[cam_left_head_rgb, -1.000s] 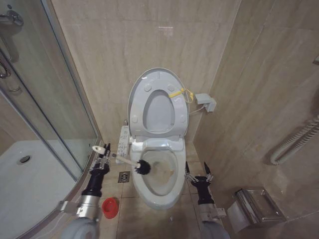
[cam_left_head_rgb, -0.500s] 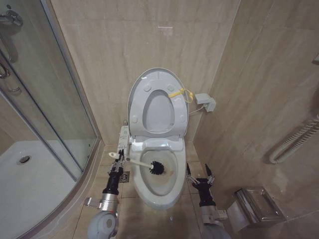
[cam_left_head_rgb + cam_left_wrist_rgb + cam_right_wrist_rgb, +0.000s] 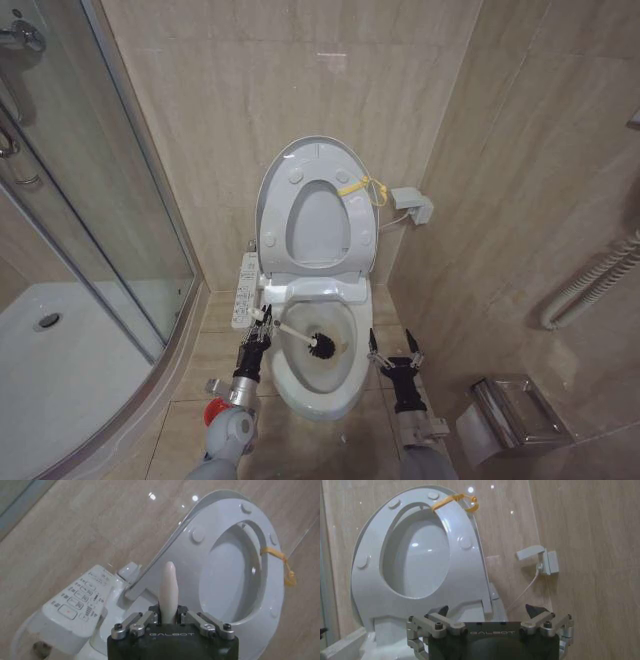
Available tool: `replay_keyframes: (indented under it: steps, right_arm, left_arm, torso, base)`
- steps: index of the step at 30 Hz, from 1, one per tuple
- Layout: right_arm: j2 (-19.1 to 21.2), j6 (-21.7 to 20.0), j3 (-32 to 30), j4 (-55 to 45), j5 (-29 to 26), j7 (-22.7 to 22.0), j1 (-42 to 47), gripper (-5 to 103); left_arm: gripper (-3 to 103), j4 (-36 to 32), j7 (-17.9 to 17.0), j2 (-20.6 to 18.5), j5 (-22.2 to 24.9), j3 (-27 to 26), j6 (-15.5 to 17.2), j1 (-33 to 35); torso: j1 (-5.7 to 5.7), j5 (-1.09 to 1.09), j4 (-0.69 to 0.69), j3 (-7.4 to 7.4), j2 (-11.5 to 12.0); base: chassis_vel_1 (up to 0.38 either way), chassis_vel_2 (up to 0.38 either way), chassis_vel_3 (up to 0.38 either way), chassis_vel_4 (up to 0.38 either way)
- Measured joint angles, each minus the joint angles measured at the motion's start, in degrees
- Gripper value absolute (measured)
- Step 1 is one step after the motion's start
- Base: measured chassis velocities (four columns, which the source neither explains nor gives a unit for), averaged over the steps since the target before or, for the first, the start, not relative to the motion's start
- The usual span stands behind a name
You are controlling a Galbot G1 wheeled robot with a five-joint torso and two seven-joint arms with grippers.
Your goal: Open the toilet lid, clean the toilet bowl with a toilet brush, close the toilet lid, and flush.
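- Left gripper (image 3: pixel 264 322) raised at lower centre-left, forearm angled upward, fingers (image 3: pixel 145 619) closed around a slim white handle.
- Right gripper (image 3: pixel 396 354) at lower right, arm pointing straight forward, fingers (image 3: pixel 440 613) spread wide apart, holding nothing.

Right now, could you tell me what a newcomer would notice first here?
The toilet lid stands raised against the tiled wall. The left gripper holds the toilet brush, its dark head inside the toilet bowl. The right gripper waits open beside the bowl.
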State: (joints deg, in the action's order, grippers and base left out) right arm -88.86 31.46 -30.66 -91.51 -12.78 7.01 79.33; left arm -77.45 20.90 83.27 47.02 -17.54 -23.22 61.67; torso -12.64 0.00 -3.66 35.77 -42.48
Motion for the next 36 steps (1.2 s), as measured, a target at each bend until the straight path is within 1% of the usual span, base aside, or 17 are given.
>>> replay_keyframes:
  steps: [2,3,4,7,8,11,12,14,17,21,23,25,28,29,32,36]
  right_arm:
    - [-0.01,0.00,0.00,0.21,0.00,0.06,0.01,100]
    - [-0.01,0.00,0.00,0.21,0.00,0.06,0.01,100]
    - [-0.05,0.01,-0.01,0.30,0.02,0.08,0.01,100]
    - [-0.35,0.07,-0.06,0.54,0.22,0.15,0.01,100]
    - [-0.35,0.07,-0.06,0.54,0.22,0.15,0.01,100]
    - [-0.82,0.21,-0.06,0.71,0.44,0.26,0.02,100]
    - [-0.82,0.21,-0.06,0.71,0.44,0.26,0.02,100]
    - [-0.91,0.26,-0.13,0.75,0.50,0.27,0.03,100]
    - [-0.92,0.34,-0.26,0.75,0.51,0.29,0.08,100]
    - [-0.88,0.42,-0.42,0.85,0.50,0.29,0.07,100]
    - [-0.86,0.46,-0.47,1.01,0.51,0.29,0.06,100]
    - [-0.86,0.47,-0.47,1.04,0.50,0.29,0.07,100]
    - [-0.98,0.52,-0.47,1.05,0.64,0.30,0.09,100]
    - [-0.98,0.52,-0.47,1.05,0.64,0.30,0.09,100]
    - [-1.09,0.57,-0.45,1.05,0.89,0.32,0.19,100]
    - [-1.14,0.64,-0.45,1.23,1.02,0.32,0.23,100]
  left_arm:
    - [20,2.20,0.10,0.40,-0.49,0.82,-0.01,-1.83]
    - [20,2.20,0.10,0.40,-0.49,0.82,-0.01,-1.83]
    - [20,3.26,0.17,0.65,-0.75,1.16,-0.04,-2.65]
    - [20,8.17,0.50,2.03,-1.65,2.14,-0.36,-5.74]
    - [20,8.17,0.50,2.03,-1.65,2.14,-0.36,-5.74]
    - [20,13.59,0.93,3.84,-4.07,2.88,-1.11,-8.14]
    - [20,13.59,0.93,3.84,-4.07,2.88,-1.11,-8.14]
    - [20,16.15,1.08,4.54,-5.37,2.74,-1.70,-9.03]
    - [20,17.70,1.12,4.77,-6.34,2.79,-2.11,-9.49]
    - [20,17.50,1.13,4.50,-6.58,3.23,-2.18,-9.45]
    - [20,15.02,1.06,4.03,-6.37,4.01,-1.82,-8.77]
    - [20,14.27,1.02,3.91,-6.27,4.23,-1.70,-8.55]
    - [20,8.83,0.79,3.27,-4.85,5.46,-1.12,-7.01]
    - [20,8.83,0.79,3.27,-4.85,5.46,-1.12,-7.01]
    - [20,5.79,0.74,2.92,-4.27,6.21,-1.07,-6.08]
    - [20,6.44,0.81,2.90,-4.31,6.12,-1.21,-5.95]
  torso:
    - [0.00,0.01,0.00,0.00,0.00]
    - [0.00,0.01,0.00,0.00,0.00]
    - [0.00,0.00,-0.03,0.00,0.00]
    - [0.00,0.01,-0.02,0.00,0.00]
    - [0.00,0.01,-0.02,0.00,0.00]
    - [0.00,0.00,-0.02,0.00,0.00]
    - [0.00,0.00,-0.02,0.00,0.00]
    - [0.00,0.01,0.00,0.00,0.00]
    - [0.01,0.01,0.02,-0.01,0.00]
    - [0.01,0.01,0.00,-0.01,0.00]
    - [0.01,0.00,-0.02,0.00,0.00]
    - [0.01,0.00,-0.02,0.00,0.00]
    - [0.01,0.00,-0.02,-0.01,0.00]
    - [0.01,0.00,-0.02,-0.01,0.00]
    - [0.01,0.00,-0.01,-0.01,0.00]
    - [0.01,0.00,-0.01,-0.01,0.00]
  base:
    - [0.000,0.000,0.000,0.000]
    - [0.000,0.000,0.000,0.000]
    - [0.000,0.000,0.000,0.000]
    - [0.000,0.000,0.000,0.000]
    - [0.000,0.000,0.000,0.000]
    - [0.000,0.000,0.000,0.000]
    - [0.000,0.000,0.000,0.000]
    - [0.000,0.000,0.000,0.000]
    - [0.000,0.000,0.000,0.000]
    - [0.000,0.000,0.000,0.000]
    - [0.000,0.000,0.000,0.000]
    - [0.000,0.000,0.000,0.000]
    - [0.000,0.000,0.000,0.000]
    - [0.000,0.000,0.000,0.000]
    - [0.000,0.000,0.000,0.000]
    - [0.000,0.000,0.000,0.000]
